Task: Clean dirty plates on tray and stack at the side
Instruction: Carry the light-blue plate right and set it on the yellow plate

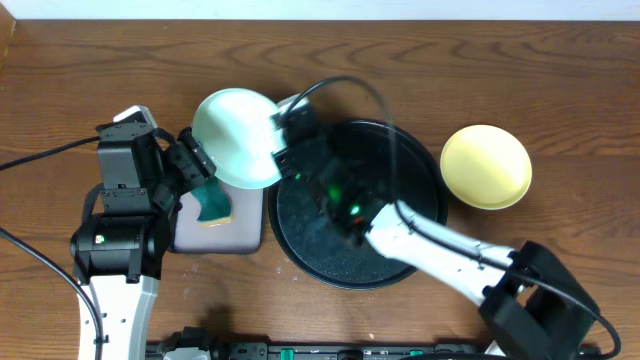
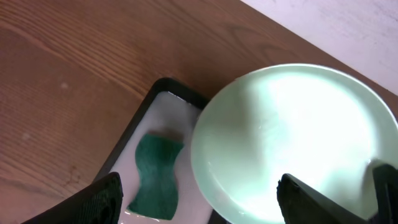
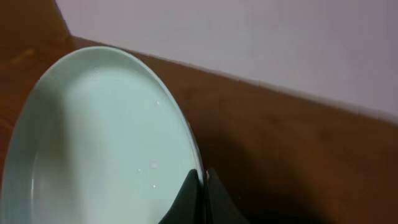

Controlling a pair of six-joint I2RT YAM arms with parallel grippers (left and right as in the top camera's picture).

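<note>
Mint plate (image 1: 237, 137): held up toward the tabletop's far edge, partly over the small tray (image 1: 245, 240), probably so it can be wiped there; glare may hide smears.
Right gripper (image 1: 283, 150): pinched tight on the plate's rim.
Left gripper (image 1: 200, 170): spread wide, empty, above the sponge (image 1: 213, 205).
Round black tray (image 1: 330, 265): mid-tabletop, bare.
Yellow plate (image 1: 486, 166): set aside to its right.

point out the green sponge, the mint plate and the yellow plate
green sponge (image 2: 155, 177): left wrist view, middle of its top face
mint plate (image 1: 232, 140): overhead view, centre of its inside
yellow plate (image 1: 486, 166): overhead view, centre of its inside
</note>
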